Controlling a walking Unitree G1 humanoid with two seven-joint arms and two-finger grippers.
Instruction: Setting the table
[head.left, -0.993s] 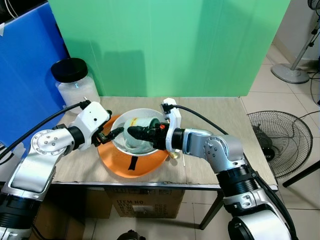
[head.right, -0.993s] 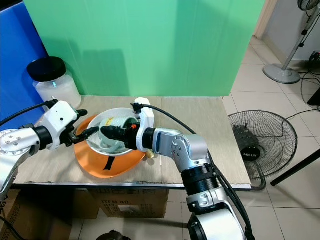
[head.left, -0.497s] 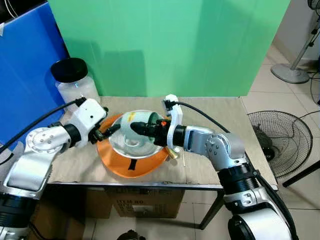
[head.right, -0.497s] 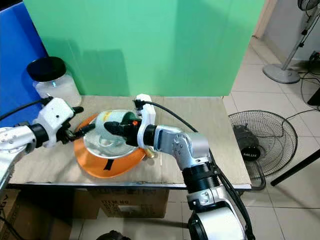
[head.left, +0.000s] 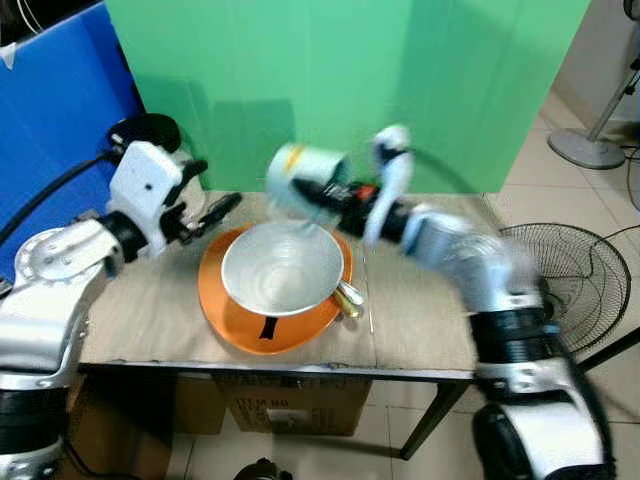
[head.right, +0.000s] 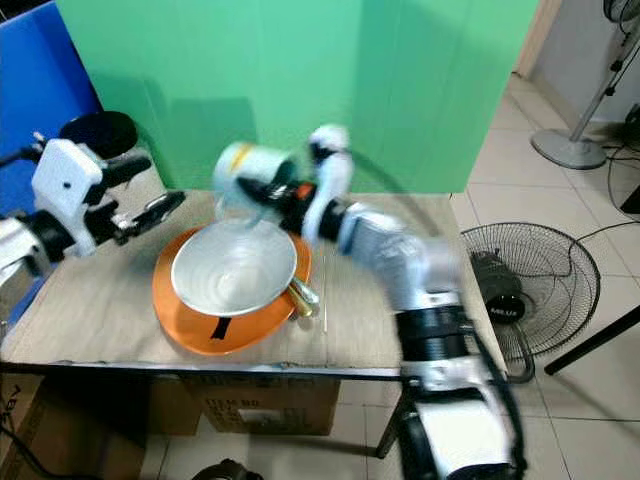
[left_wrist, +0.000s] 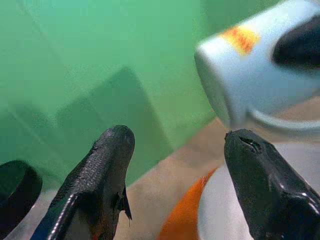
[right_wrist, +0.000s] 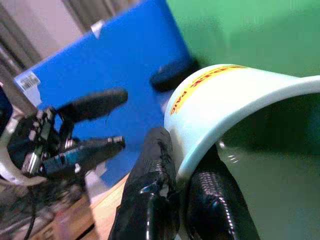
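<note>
Left eye view: your right gripper (head.left: 312, 190) is clamped on the rim of the pale mug (head.left: 303, 172) — one finger inside, one outside — holding it tipped on its side in the air above the far edge of the white bowl (head.left: 282, 268). That bowl sits on the orange plate (head.left: 222, 312) near the table's (head.left: 420, 330) front edge, with a gold utensil (head.left: 349, 299) beside it. Your left gripper (head.left: 205, 214) hangs spread apart and empty near the back-left corner, by the black-lidded jar (head.left: 145, 131).
</note>
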